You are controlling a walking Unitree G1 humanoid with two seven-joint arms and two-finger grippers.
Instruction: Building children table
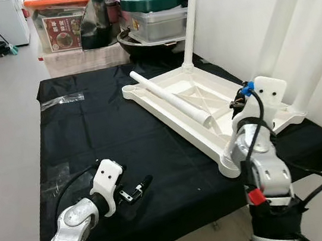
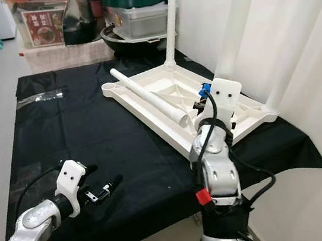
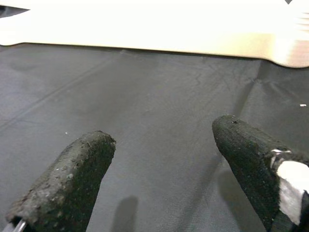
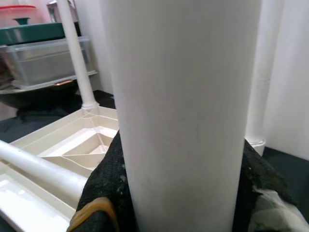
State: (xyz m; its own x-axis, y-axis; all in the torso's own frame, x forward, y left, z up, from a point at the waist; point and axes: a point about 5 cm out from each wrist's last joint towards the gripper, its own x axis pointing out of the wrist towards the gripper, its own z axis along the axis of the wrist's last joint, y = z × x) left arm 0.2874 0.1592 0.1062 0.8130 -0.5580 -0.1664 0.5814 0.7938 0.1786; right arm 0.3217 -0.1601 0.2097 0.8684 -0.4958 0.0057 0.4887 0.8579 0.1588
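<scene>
Head-camera views, read from the robot outward: the left pincer (image 1: 136,191) hovers low over the black-draped surface (image 1: 91,136) near its front edge, fingers (image 3: 72,179) spread apart with nothing between them, and bare cloth lies all round it. To its right, the right pincer (image 2: 202,104) is raised at the near side of the upturned white tabletop (image 1: 169,95); the right wrist view shows its black pads pinched round a white leg (image 4: 183,111) that stands upright. The tabletop lies underside up on the right half of the surface, close beside the white wall (image 1: 235,8). Three legs appear seated and upright: the grasped one (image 1: 278,17), one at the far corner (image 1: 190,20) and one just against the wall (image 2: 303,40). A fourth, loose leg (image 1: 170,98) lies diagonally across the ribbed underside, so the build seems about three-quarters complete, with the empty socket at the left corner (image 1: 130,90) not yet filled. Working room is open to the left and tight on the right, where the tabletop's near corner (image 1: 230,167) approaches the front edge. Beyond the surface, storage boxes (image 1: 64,26) and a green-lidded container (image 1: 155,13) crowd the far side.
</scene>
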